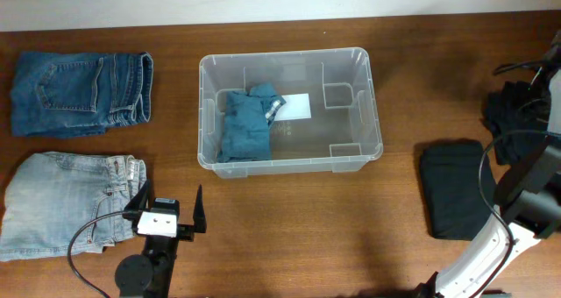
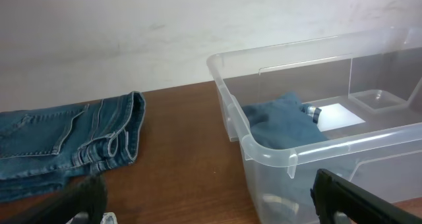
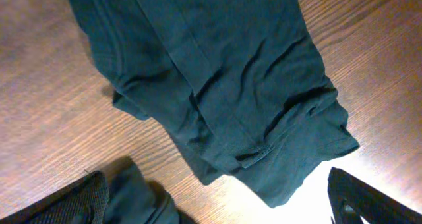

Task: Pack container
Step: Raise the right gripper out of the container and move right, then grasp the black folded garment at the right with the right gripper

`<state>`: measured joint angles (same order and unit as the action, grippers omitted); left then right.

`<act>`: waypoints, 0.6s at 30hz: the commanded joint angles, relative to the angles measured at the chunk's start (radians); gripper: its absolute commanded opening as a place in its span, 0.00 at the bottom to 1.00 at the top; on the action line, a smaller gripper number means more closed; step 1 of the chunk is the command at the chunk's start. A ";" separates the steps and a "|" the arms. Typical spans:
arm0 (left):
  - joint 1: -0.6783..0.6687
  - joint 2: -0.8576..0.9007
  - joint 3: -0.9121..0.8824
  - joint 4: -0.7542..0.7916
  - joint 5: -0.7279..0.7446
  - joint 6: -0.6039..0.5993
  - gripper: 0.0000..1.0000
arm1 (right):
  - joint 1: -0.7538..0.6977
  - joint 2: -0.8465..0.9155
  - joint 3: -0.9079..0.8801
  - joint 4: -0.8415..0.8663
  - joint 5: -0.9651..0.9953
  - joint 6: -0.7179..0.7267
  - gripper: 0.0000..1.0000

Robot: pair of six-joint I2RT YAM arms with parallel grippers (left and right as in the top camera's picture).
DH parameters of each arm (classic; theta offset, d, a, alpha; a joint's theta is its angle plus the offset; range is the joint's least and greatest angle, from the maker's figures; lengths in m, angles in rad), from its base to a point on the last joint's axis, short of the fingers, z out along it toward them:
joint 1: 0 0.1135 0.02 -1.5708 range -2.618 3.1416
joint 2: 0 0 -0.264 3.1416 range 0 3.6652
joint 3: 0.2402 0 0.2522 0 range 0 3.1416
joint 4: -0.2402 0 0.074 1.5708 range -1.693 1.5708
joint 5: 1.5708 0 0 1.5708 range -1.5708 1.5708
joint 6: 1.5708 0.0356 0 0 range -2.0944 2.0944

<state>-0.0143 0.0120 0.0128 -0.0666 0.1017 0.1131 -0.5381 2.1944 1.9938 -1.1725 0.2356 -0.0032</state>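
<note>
Plainly the coming move turns on sides. The container (image 1: 289, 55) sits mid-table with its long axis running left to right; a teal cloth (image 1: 245, 123) lies in its left end and the right end is bare. The right gripper (image 3: 217, 207) hangs spread wide and empty straight above a dark cloth (image 3: 217, 72) on the right side of the table — so the container lies off to its left, well apart. The left gripper (image 1: 168, 209) is likewise spread and empty near the front edge. The container's near-left corner is ahead and to its right, and the light jeans (image 1: 61, 202) lie just beside it on its left. I judge the right arm better placed to grasp — it is over its load — though it has the longer carry, leftward into the free right end.
</note>
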 commanded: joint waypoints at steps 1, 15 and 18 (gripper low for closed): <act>0.005 -0.005 -0.004 -0.002 0.007 0.016 0.99 | 0.032 0.062 -0.008 0.004 0.049 -0.023 0.98; 0.005 -0.005 -0.004 -0.002 0.007 0.016 0.99 | 0.053 0.149 -0.008 0.042 0.098 -0.111 0.98; 0.005 -0.005 -0.004 -0.002 0.007 0.016 0.99 | 0.054 0.172 -0.008 0.040 0.098 -0.137 0.98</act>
<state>-0.0143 0.0120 0.0128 -0.0666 0.1017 0.1131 -0.4862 2.3287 1.9919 -1.1336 0.3149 -0.1081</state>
